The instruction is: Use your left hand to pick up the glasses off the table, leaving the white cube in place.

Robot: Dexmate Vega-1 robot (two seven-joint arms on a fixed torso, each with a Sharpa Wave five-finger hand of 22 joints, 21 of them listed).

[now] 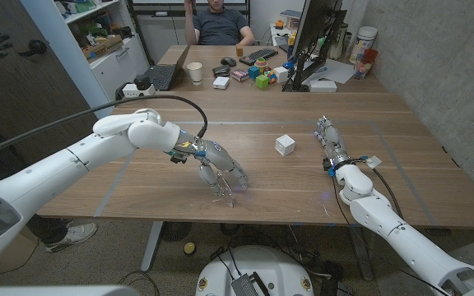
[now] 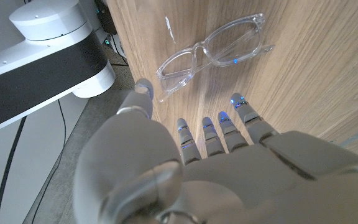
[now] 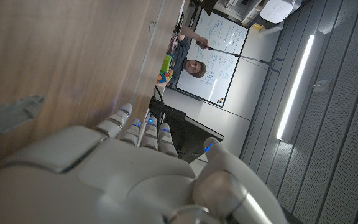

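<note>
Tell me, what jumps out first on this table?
The robot's white left hand hovers with fingers spread over clear plastic-framed glasses lying near the wooden table's front edge. A small white cube sits mid-table, beside the waiting right hand.

A wooden table (image 1: pixel 179 193) carries everything. Clear-framed glasses (image 2: pixel 213 53) lie on it just beyond the left hand's (image 1: pixel 220 168) fingertips (image 2: pixel 238 102), near the table's front edge. A white cube (image 1: pixel 285 145) sits on the wood between the two hands, nearer the right hand (image 1: pixel 332 138). Well beyond both hands lie a laptop (image 1: pixel 164 74), a paper cup (image 1: pixel 195 72) and coloured blocks (image 1: pixel 257 76)
</note>
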